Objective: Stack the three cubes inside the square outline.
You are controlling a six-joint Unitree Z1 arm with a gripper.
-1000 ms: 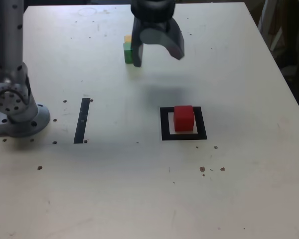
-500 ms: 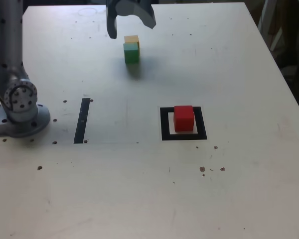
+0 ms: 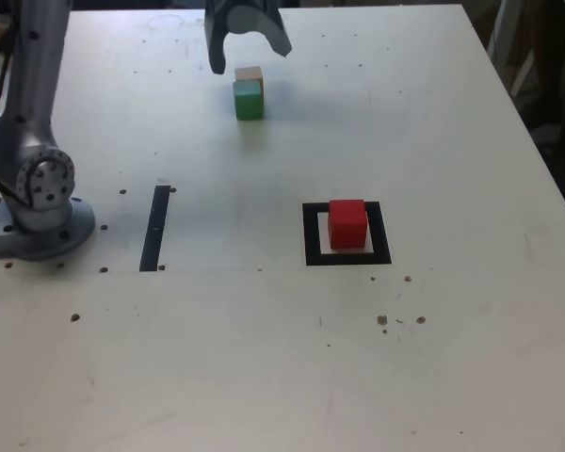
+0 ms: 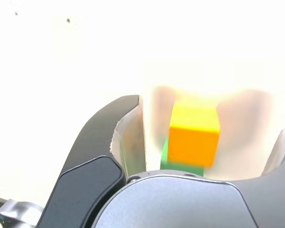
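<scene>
Open Gripper Hovers Over Yellow and Green Cubes

Your dark grey two-fingered gripper [image 3: 250,58] stands wide open, holding nothing. Below it you have the solid yellow cube [image 4: 194,135] and solid green cube [image 3: 249,101], close together. Well apart from your gripper, the solid red cube [image 3: 347,225] sits inside the flat black square outline [image 3: 313,247].

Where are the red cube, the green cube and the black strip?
Red cube [image 3: 347,225]: exterior view, front face.
Green cube [image 3: 249,103]: exterior view, front face.
Black strip [image 3: 154,231]: exterior view, middle.
</scene>
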